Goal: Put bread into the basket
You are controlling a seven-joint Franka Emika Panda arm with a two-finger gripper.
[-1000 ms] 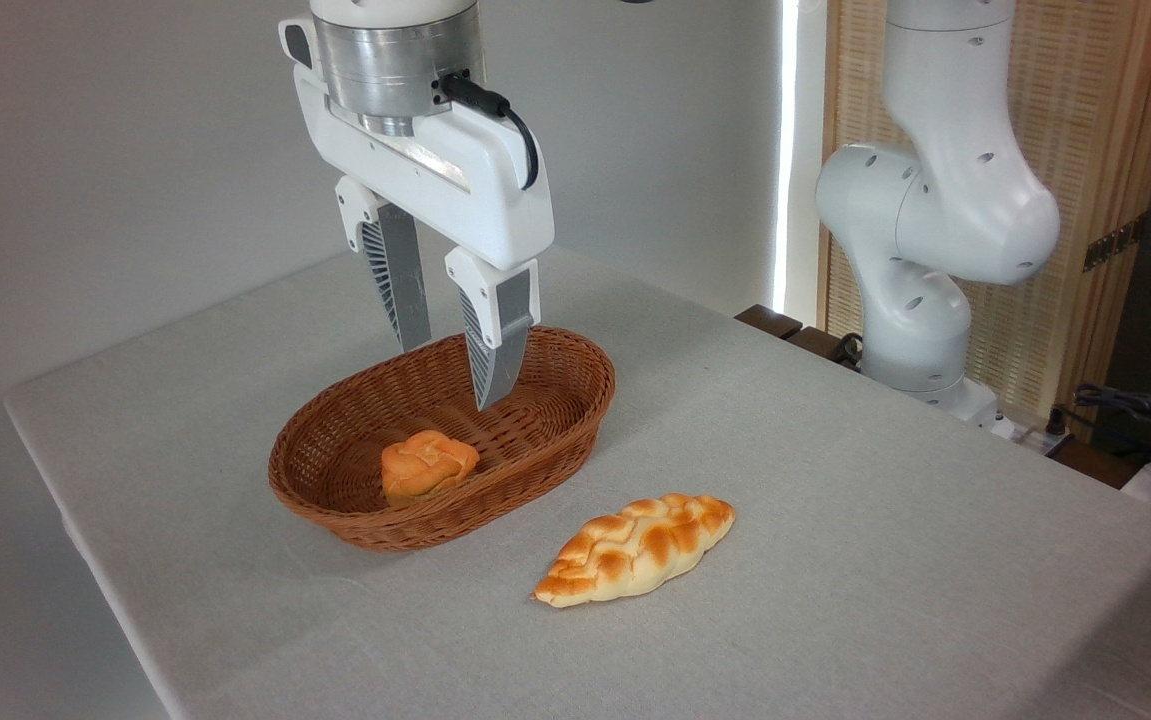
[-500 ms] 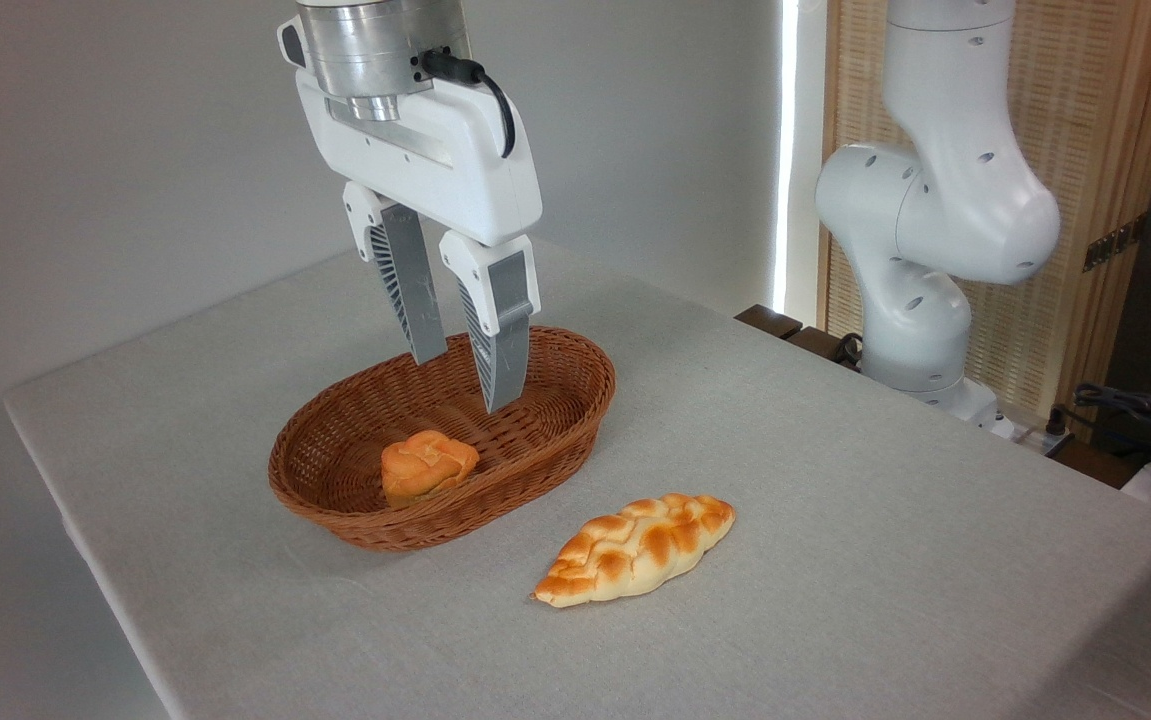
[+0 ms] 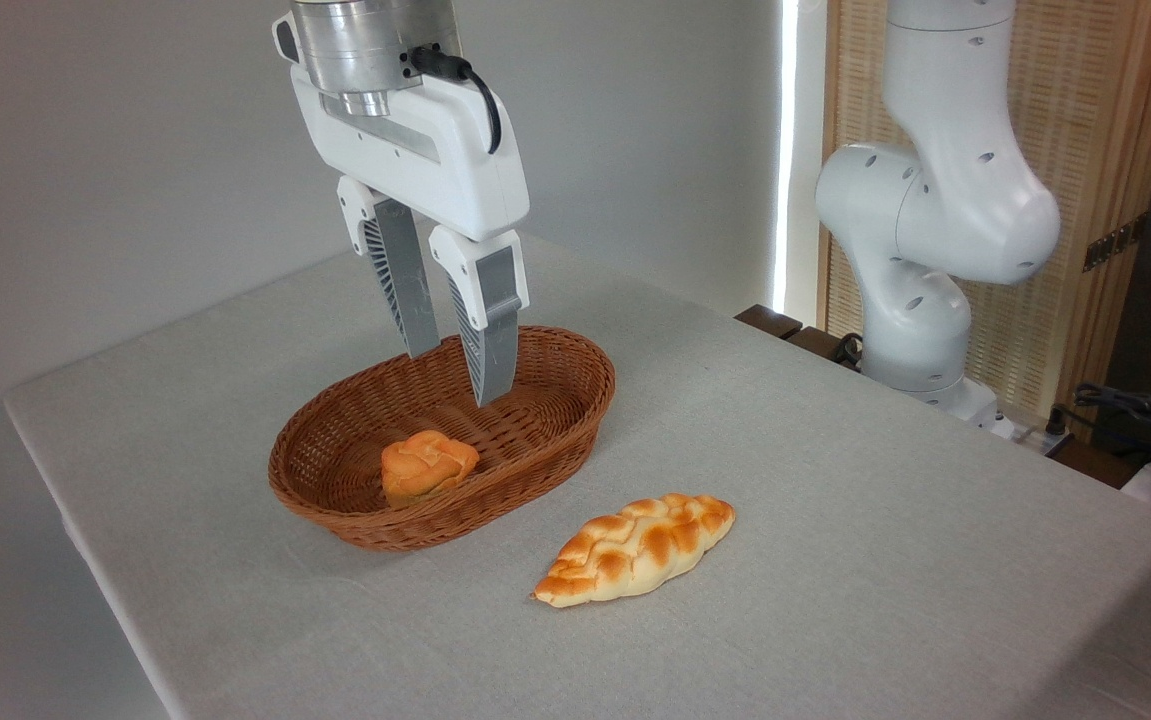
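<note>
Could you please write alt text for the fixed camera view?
A small round orange-golden bun lies inside an oval brown wicker basket on a grey table. The robot's empty hand hangs above the basket; a pale braided loaf lies beside it.

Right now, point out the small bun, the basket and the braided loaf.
bun (image 3: 428,464), fixed camera, its twisted top.
basket (image 3: 550,447), fixed camera, its right outer wall.
braided loaf (image 3: 637,548), fixed camera, its middle.
</note>
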